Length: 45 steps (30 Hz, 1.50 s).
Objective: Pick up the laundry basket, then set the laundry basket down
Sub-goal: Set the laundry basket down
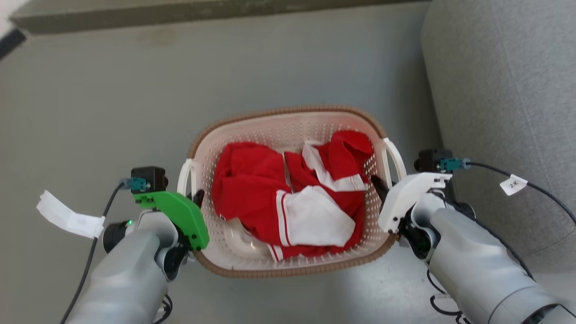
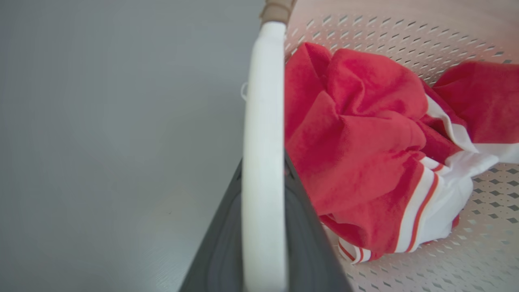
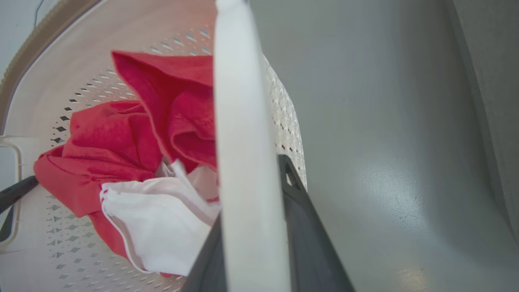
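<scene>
The laundry basket (image 1: 288, 118), a red-and-white garment (image 1: 288, 198) heaped inside, is over the grey floor (image 1: 112, 112), just beside a grey sofa (image 1: 504, 112) at its right edge; whether it is lifted I cannot tell. The left gripper (image 1: 194, 198) and right gripper (image 1: 381, 186) are each clamped narrow on a white side handle (image 2: 263, 162). Should one arm outpace the other, the basket could tilt, slip a handle free, or knock the sofa

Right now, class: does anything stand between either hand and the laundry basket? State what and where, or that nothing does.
Nothing visible does. The left hand is closed on the laundry basket's left handle, the right hand on its right handle; the red-and-white clothes lie inside the basket.
</scene>
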Available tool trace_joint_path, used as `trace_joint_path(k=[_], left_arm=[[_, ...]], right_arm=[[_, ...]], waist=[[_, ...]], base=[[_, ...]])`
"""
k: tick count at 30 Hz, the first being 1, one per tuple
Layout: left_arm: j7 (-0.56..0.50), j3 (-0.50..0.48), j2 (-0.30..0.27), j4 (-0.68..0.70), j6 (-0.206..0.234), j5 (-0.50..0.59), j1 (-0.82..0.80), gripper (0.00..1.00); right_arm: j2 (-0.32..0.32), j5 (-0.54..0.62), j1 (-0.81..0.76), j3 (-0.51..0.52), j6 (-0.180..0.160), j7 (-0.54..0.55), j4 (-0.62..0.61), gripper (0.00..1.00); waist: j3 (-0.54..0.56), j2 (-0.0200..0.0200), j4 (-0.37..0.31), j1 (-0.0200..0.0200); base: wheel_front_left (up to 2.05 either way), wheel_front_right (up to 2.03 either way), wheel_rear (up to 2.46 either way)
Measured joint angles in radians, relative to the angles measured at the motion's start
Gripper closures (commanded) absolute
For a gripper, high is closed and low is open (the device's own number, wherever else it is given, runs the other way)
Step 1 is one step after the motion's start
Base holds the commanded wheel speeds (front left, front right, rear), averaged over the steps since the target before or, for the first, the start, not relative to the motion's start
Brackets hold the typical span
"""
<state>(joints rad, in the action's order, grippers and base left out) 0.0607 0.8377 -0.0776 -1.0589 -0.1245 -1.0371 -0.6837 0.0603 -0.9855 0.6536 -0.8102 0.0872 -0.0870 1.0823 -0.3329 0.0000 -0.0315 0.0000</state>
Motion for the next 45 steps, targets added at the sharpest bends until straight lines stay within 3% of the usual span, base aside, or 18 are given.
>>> trace_joint_path(k=[45], left_arm=[[0.144, -0.016, -0.026, 0.053, -0.002, 0.047, -0.373, 1.0]], right_arm=[[0.026, 0.055, 0.379, 0.051, 0.007, -0.155, 0.016, 1.0]], waist=[[-0.576, 0.0, 0.026, 0.0001]], base=[[0.0, 0.0, 0.0]])
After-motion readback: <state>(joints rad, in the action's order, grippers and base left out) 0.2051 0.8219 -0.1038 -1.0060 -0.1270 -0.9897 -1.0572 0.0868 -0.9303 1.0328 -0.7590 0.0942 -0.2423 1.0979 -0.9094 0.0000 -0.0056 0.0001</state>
